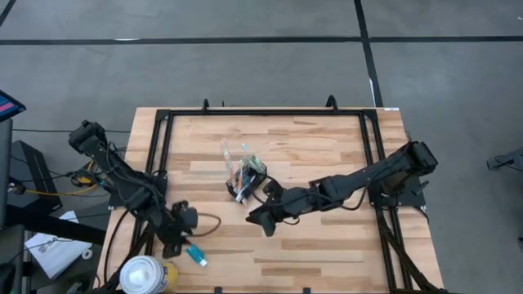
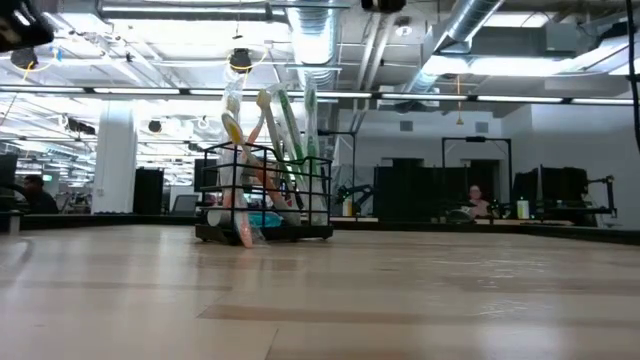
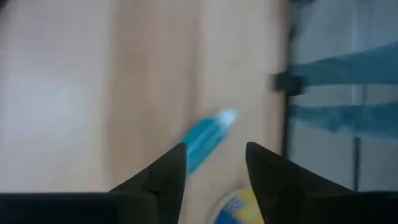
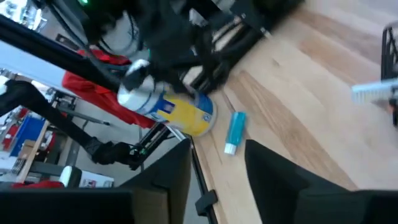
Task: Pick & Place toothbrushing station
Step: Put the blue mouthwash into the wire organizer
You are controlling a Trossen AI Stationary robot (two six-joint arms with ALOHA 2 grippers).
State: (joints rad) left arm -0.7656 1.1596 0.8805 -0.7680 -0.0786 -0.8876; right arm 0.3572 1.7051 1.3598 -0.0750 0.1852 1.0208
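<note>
Beside the released right tool (image 1: 263,222), the light, tippy wire-mesh holder (image 1: 244,181) wants gripping by its stiff rim; left tool (image 1: 184,237) also released.

Mesh holder (image 2: 266,195) w/ toothbrushes (image 2: 288,128) upright on table (image 2: 400,300).

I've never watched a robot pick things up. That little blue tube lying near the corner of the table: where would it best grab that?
Probably across the tube's blue middle, coming straight down from above. It lies flat on the table, so only its two long sides offer slim, parallel faces for the fingers. The left gripper is open just above it. The white-and-yellow container stands close by, so a sideways approach looks cramped.
</note>
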